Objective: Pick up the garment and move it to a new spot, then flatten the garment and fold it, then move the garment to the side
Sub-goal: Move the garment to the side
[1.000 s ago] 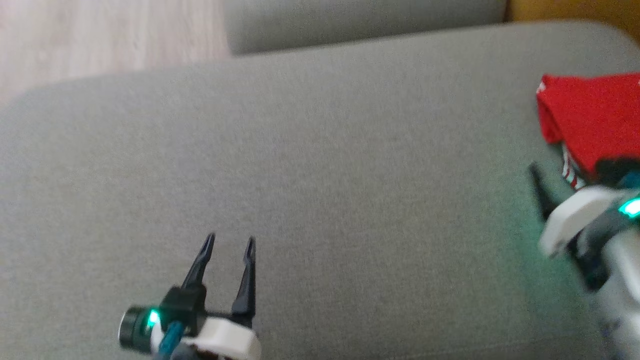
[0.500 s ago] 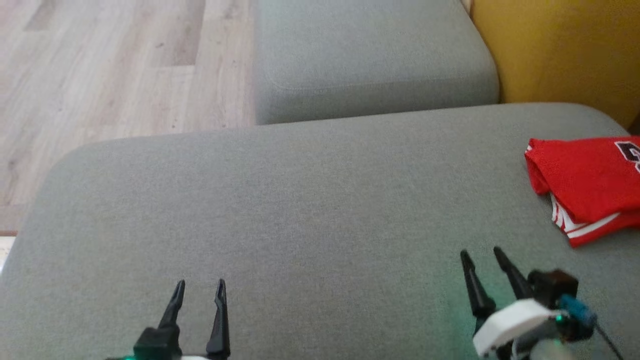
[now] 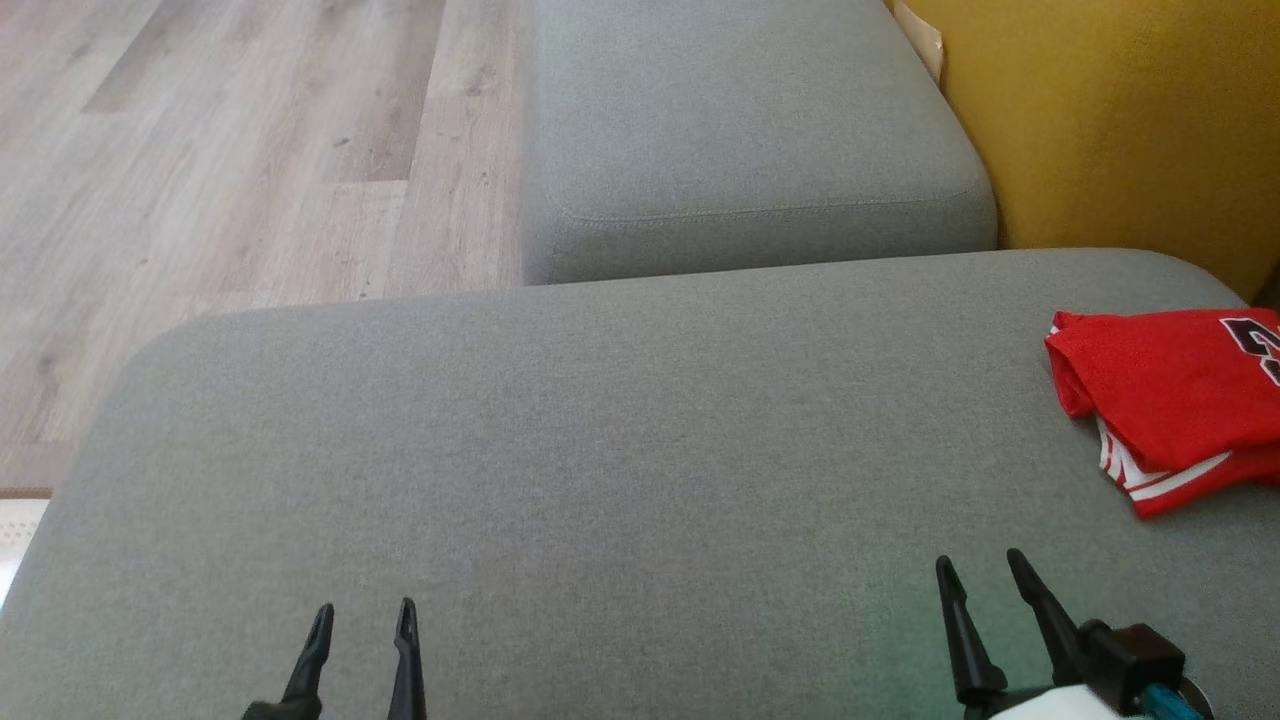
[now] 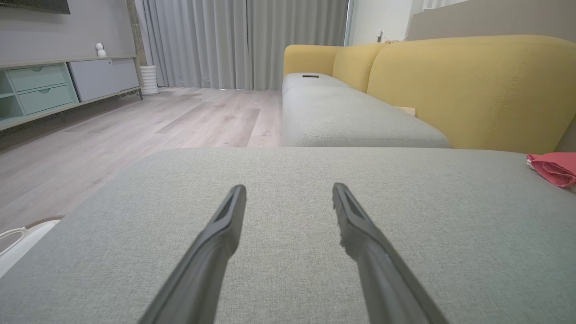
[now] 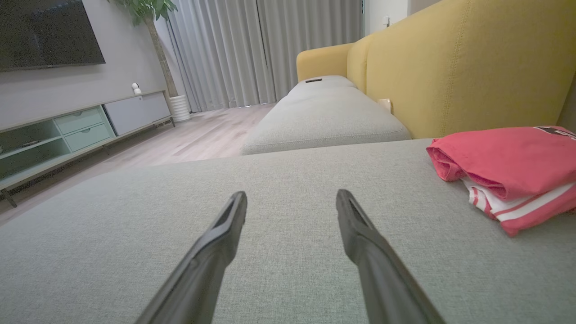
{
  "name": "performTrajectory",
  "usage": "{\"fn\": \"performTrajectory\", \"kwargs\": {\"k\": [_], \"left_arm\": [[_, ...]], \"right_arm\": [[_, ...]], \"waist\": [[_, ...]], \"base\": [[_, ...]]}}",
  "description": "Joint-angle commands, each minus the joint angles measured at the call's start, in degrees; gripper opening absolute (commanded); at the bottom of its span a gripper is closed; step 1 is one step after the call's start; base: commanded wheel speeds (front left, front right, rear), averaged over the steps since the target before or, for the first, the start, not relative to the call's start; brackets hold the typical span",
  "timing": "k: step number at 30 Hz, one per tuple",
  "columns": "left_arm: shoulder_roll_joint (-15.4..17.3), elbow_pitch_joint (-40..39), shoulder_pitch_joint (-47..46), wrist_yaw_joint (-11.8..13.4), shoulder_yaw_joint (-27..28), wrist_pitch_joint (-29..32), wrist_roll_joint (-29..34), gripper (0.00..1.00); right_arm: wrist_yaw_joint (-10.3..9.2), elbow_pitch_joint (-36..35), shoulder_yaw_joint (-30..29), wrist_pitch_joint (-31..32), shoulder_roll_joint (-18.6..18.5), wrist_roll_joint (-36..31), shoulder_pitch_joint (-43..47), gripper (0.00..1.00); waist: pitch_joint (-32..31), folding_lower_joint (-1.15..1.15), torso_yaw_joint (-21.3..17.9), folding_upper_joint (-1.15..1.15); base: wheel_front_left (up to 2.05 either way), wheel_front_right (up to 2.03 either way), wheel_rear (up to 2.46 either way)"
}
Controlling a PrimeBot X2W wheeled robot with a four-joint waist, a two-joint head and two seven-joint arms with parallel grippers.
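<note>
The garment is a red jersey with white trim, folded into a compact bundle at the right edge of the grey cushion. The right wrist view has the garment at its right, and the left wrist view catches its edge. My left gripper is open and empty low at the cushion's front left. My right gripper is open and empty at the front right, short of the garment and to its left. Both pairs of fingers point across the cushion, as the left gripper and right gripper show in their wrist views.
A second grey seat cushion lies beyond the first, with the yellow sofa back on the right. Wooden floor spreads to the left. A low cabinet, grey curtains and a potted plant stand across the room.
The head camera has tilted up, so the whole picture shifted down. The right gripper has come away from the garment to the cushion's front right; both grippers now sit low in the picture.
</note>
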Motion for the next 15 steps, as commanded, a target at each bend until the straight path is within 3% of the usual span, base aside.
{"fn": "performTrajectory", "kwargs": {"k": [1, 15], "left_arm": [[-0.5, -2.1, -2.5, -0.3, 2.2, -0.7, -0.4, 1.0], [-0.6, -1.4, -1.8, -1.0, 3.1, -0.7, 0.2, 1.0]], "right_arm": [[0.37, -2.5, 1.0, -0.8, 0.1, -0.7, -1.6, 1.0], [0.37, -3.4, 1.3, -0.8, 1.1, -1.4, 0.2, 1.0]], "waist": [[-0.1, 0.0, -0.1, 0.0], [-0.8, 0.0, -0.9, 0.0]], "base": [[0.0, 0.0, 0.0], [0.0, 0.0, 0.0]]}}
